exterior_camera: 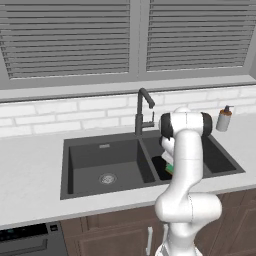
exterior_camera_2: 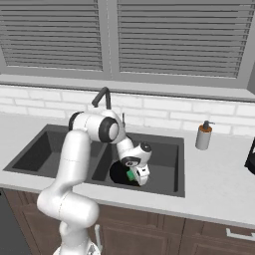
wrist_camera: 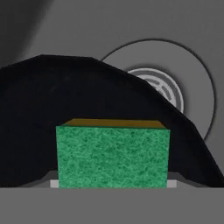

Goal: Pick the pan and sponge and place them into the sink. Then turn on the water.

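Note:
The dark grey double sink (exterior_camera: pixel 65 170) (exterior_camera_2: pixel 164 142) is set in the white counter. In its right basin lies the black pan (exterior_camera_2: pixel 118 174) (exterior_camera: pixel 159 165) (wrist_camera: pixel 65 96), partly covering the round drain (wrist_camera: pixel 164 85). My gripper (exterior_camera_2: pixel 135 177) reaches down into that basin and is shut on the sponge (exterior_camera_2: pixel 130 175) (exterior_camera: pixel 169 169) (wrist_camera: pixel 113 155), which hangs green face toward the hand camera just above the pan. My fingertips show on either side of the sponge. The water is out of view; no stream leaves the gooseneck faucet (exterior_camera: pixel 141 112) (exterior_camera_2: pixel 102 97).
A soap dispenser (exterior_camera: pixel 224 119) (exterior_camera_2: pixel 203 135) stands on the counter right of the sink. The left basin has its own drain (exterior_camera: pixel 107 178). A dark object (exterior_camera_2: pixel 250 159) sits at the far right counter edge. Tiled wall and shuttered window lie behind.

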